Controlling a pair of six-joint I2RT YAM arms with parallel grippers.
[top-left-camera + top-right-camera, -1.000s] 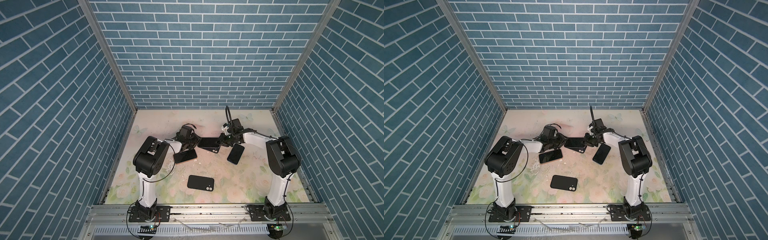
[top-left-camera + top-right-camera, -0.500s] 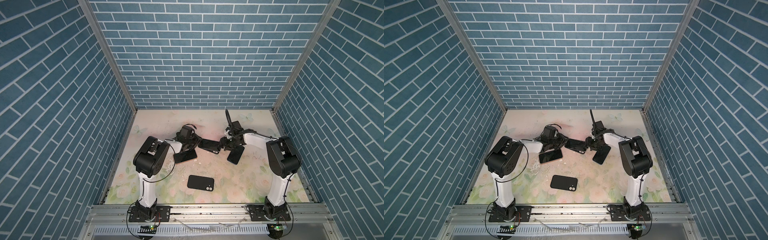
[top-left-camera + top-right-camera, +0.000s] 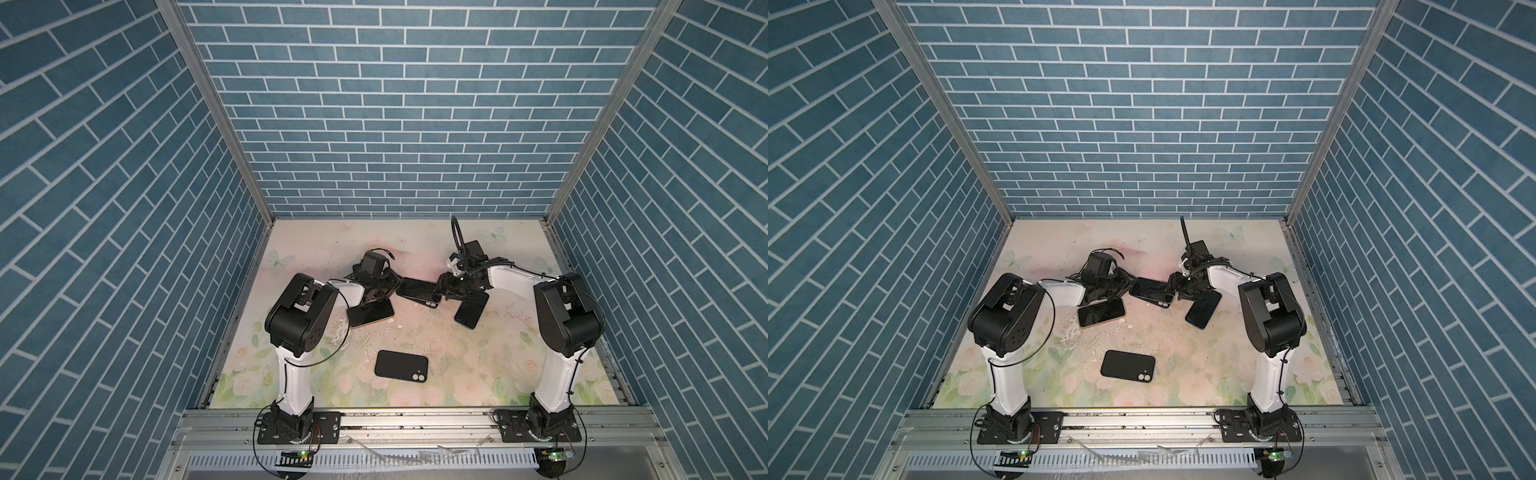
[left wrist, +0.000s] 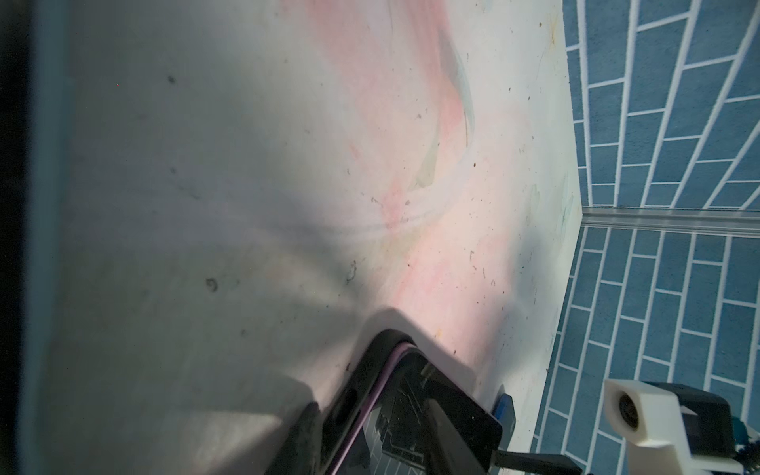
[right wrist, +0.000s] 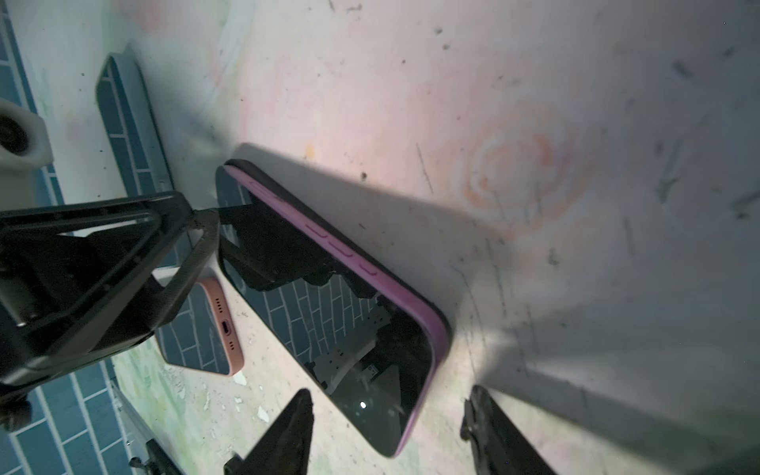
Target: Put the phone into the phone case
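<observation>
The phone (image 5: pixel 329 312), purple at the edge and screen up, is seen lying in the black case (image 4: pixel 362 382) on the floral desk (image 3: pixel 478 374), directly between the left jaws and the right jaws. Along one long side the purple edge is shown standing a little proud of the case's rim. Whether the phone is fully seated cannot be told.

The right jaws are released. Their two fingers (image 5: pixel 288 432) are spread wide, and the phone's near end is framed in the gap between them. One finger is just beside the phone's edge, but no contact can be made out.

At the phone's far end the left jaws are set close. One finger (image 5: pixel 123 255) is placed with its tip against that end, and in the left wrist view a dark finger (image 4: pixel 302 436) is seen right against the case's rim. Whether these jaws are clenched on anything cannot be told, since a firm grip is not shown.

A pink-edged phone (image 5: pixel 201 329) is laid flat just beside the left jaws, apart from the case. A blue phone (image 3: pixel 471 309) is partly covered by the right jaws. A black item with two lens rings (image 3: pixel 401 365) is left well apart from both jaws, nearer the arms' bases.
</observation>
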